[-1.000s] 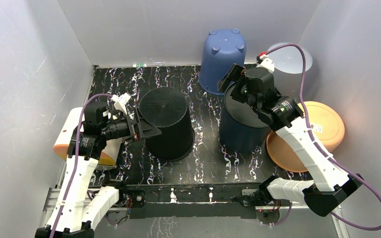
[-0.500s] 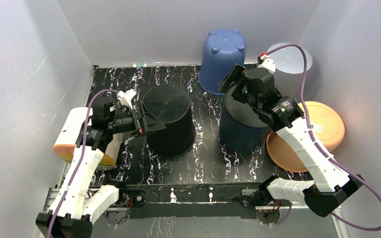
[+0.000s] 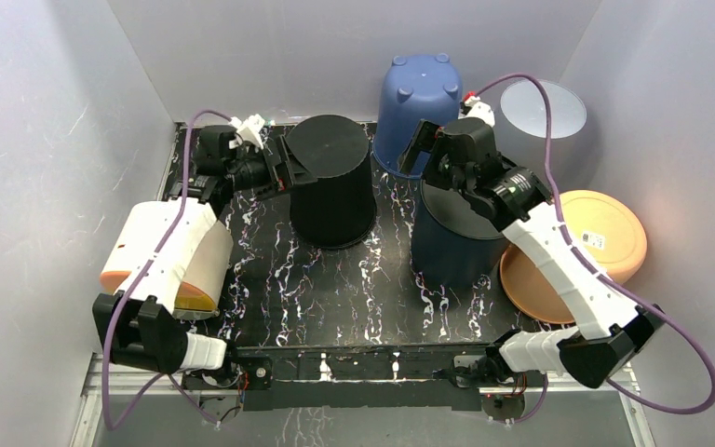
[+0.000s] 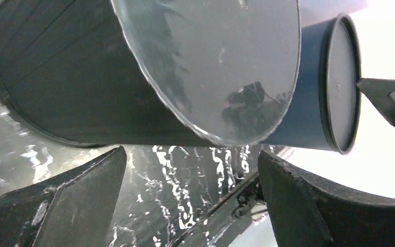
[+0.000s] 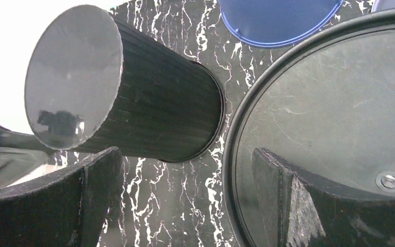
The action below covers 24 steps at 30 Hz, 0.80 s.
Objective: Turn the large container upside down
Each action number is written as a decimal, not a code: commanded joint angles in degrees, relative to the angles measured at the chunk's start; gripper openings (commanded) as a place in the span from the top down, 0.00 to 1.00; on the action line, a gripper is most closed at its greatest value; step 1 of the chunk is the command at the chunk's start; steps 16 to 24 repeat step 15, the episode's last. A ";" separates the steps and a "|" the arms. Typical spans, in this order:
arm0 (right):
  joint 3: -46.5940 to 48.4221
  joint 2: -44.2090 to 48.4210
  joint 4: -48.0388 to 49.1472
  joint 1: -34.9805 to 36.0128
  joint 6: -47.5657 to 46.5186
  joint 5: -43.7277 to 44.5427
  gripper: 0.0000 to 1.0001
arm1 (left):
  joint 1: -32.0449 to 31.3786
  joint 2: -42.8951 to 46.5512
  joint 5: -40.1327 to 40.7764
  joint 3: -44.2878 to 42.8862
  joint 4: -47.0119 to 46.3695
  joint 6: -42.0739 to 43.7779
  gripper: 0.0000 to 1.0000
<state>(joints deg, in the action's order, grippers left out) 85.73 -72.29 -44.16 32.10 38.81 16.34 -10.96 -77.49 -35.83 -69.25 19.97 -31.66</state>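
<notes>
A black ribbed container [image 3: 330, 182] stands upside down at the back middle of the table, glossy base up; it also shows in the left wrist view [image 4: 133, 77] and the right wrist view [image 5: 133, 103]. A dark blue container [image 3: 456, 233] stands upside down to its right, flat base up [image 5: 334, 113]. My left gripper [image 3: 284, 169] is open and empty, just left of the black container's top edge [image 4: 193, 200]. My right gripper [image 3: 425, 154] is open and empty above the dark blue container's left rim [image 5: 185, 200], one finger [image 5: 288, 200] over its base.
A lighter blue bucket [image 3: 417, 102] leans upside down against the back wall. A grey container with a pale round top [image 3: 545, 107] stands at the back right. An orange tub stands upside down at the right edge. A white and orange object [image 3: 163, 256] lies at the left edge. Grey walls enclose three sides.
The black container has moved from the left middle toward the back, with my left arm stretched out beside it. My right gripper has shifted slightly left.
</notes>
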 commanded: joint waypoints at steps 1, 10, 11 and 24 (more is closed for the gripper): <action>6.66 -2.26 -0.51 -0.28 -5.00 -2.68 0.02 | -0.42 4.87 13.50 -10.70 12.42 5.56 0.02; 17.28 -2.87 1.92 -0.28 -13.97 5.57 0.02 | -0.46 18.54 31.41 -11.95 25.60 6.79 0.02; 14.09 -0.57 4.42 -0.28 -13.78 5.24 0.02 | -0.40 19.35 31.27 -11.35 23.87 6.80 0.02; 8.14 3.70 9.72 -0.29 -13.65 6.93 0.02 | -0.41 18.33 29.07 -11.77 21.67 6.80 0.02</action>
